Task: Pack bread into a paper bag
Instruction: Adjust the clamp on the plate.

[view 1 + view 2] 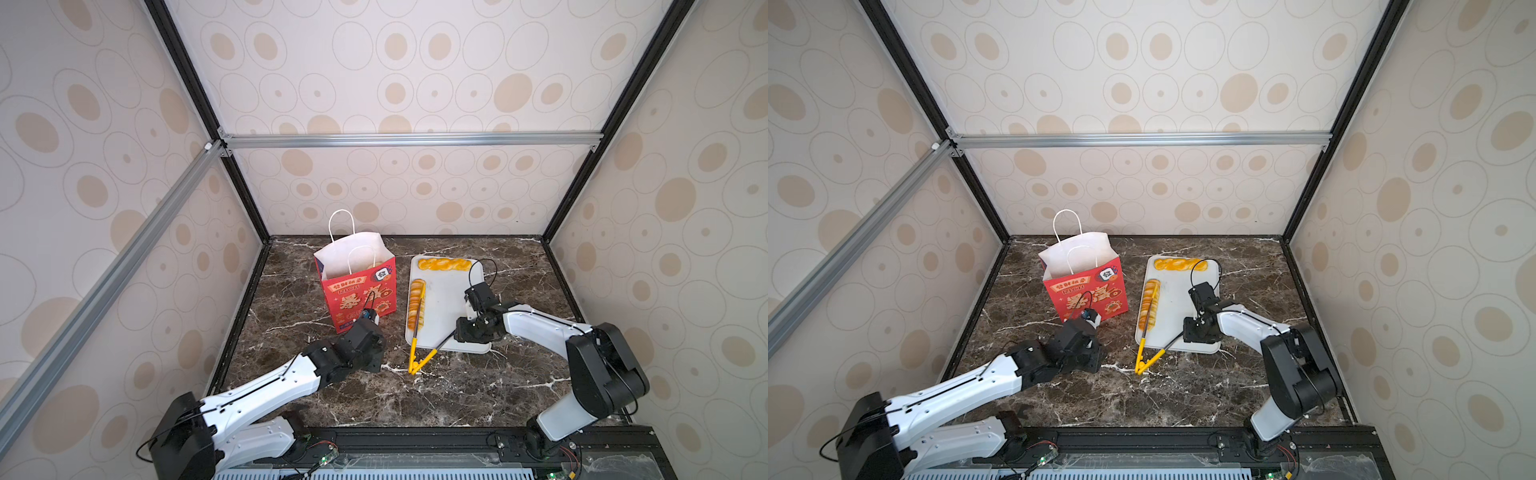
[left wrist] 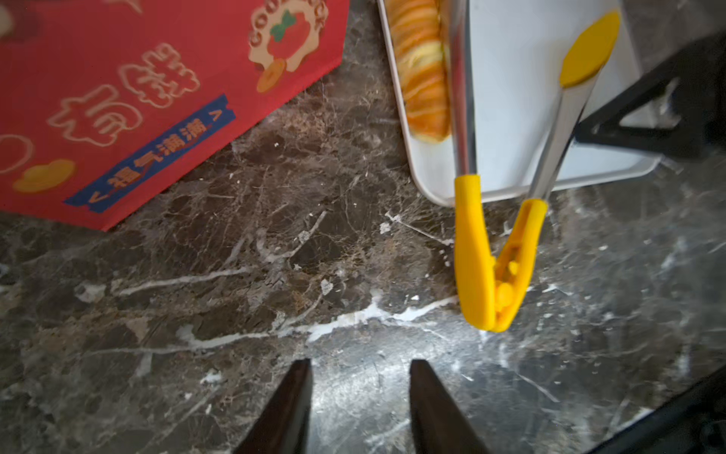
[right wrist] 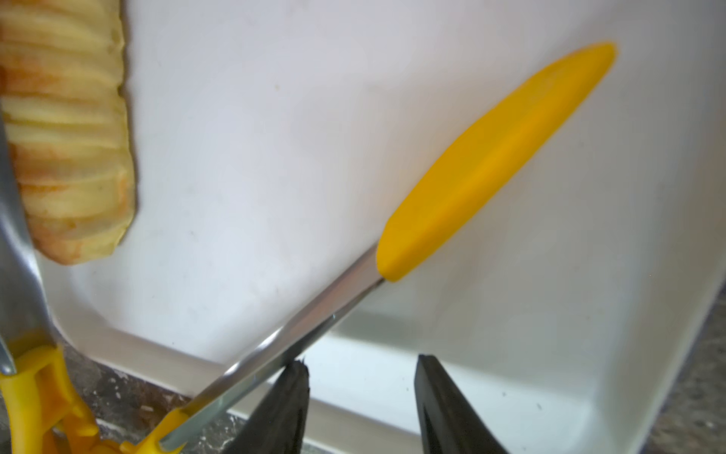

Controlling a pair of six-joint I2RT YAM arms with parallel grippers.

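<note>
The red paper bag [image 1: 357, 291] [image 1: 1084, 291] [image 2: 137, 98] stands upright and open at the back left. Two long twisted sticks of bread lie on the white tray [image 1: 449, 299] [image 1: 1177, 303]. One stick [image 1: 442, 264] [image 1: 1179, 264] is at the tray's far end. The other stick [image 1: 415, 307] [image 2: 422, 70] [image 3: 66, 129] runs along the tray's left side. My left gripper [image 2: 361, 363] is open over bare marble, between the bag and the tongs. My right gripper [image 3: 361, 359] is open over the tray's near edge. One of its fingers [image 3: 290, 393] touches a tong arm from outside.
Yellow-tipped metal tongs [image 1: 413, 365] [image 1: 1140, 368] [image 2: 491, 267] lie spread open. Their hinge rests on the marble in front of the tray. One arm lies along the left bread stick, and the other arm's tip [image 3: 495, 161] is over the tray. Walls enclose the table on three sides.
</note>
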